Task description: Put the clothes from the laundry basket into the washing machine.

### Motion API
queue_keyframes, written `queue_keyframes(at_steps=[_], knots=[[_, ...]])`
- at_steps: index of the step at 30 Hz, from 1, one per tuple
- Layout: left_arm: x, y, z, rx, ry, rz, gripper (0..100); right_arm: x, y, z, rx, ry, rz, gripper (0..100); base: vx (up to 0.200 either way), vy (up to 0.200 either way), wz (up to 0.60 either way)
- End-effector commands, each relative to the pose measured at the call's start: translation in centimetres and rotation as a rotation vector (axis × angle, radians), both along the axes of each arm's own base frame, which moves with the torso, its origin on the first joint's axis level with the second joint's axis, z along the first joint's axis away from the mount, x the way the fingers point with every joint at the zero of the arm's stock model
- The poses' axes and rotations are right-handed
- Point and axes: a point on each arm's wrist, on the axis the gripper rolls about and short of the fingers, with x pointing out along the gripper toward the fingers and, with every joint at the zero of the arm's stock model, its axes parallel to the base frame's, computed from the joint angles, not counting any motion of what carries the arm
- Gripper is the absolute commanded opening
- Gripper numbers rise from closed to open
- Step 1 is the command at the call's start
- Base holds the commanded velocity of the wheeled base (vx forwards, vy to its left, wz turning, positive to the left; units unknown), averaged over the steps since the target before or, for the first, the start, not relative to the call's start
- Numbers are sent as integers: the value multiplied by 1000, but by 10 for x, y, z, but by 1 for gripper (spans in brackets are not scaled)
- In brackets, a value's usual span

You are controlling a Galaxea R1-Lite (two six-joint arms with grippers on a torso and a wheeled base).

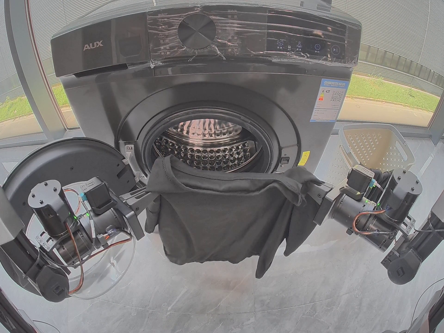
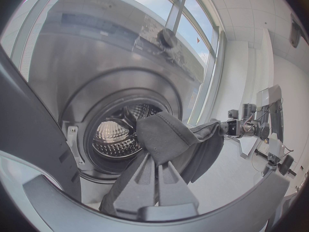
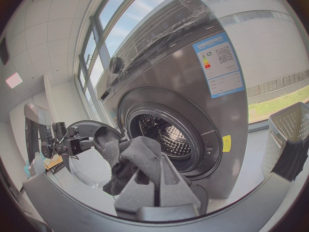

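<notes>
Washing machine [image 1: 208, 84]: silver logo lettering [image 1: 93, 46] on panel, lit touch icons [image 1: 307, 47], blue energy sticker [image 1: 329, 100] with QR code (print too small), yellow sticker [image 1: 304, 158] beside door opening.

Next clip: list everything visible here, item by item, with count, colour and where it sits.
washing machine: 1, dark grey, centre, facing the robot
door: 1, dark, swung open on the robot's left
drum: 1, shiny metal, inside the open port
T-shirt: 1, black, hanging spread in front of the port
laundry basket: 1, off-white, perforated, on the floor right of the machine
dark garment: 1, draped over the basket's rim
energy label: 1, blue and white, machine front, upper right
sticker: 1, yellow, right of the port
dial: 1, black, control panel
left gripper: shut on the T-shirt's left end
right gripper: shut on its right end
</notes>
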Motion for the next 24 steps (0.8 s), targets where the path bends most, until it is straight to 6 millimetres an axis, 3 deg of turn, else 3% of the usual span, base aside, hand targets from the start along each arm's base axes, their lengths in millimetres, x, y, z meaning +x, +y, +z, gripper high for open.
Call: queue_keyframes(at_steps=[1, 6, 24], knots=[[-8, 12, 19, -26, -76, 32, 0, 6, -2, -2, 30, 25, -14, 0, 0, 0, 0], [-3, 14, 25, -37, -102, 44, 0, 8, 2, -8, 19, 43, -5, 0, 0, 0, 0], [-6, 18, 42, -64, -166, 53, 0, 19, -6, 4, 36, -17, -98, 0, 0, 0, 0]])
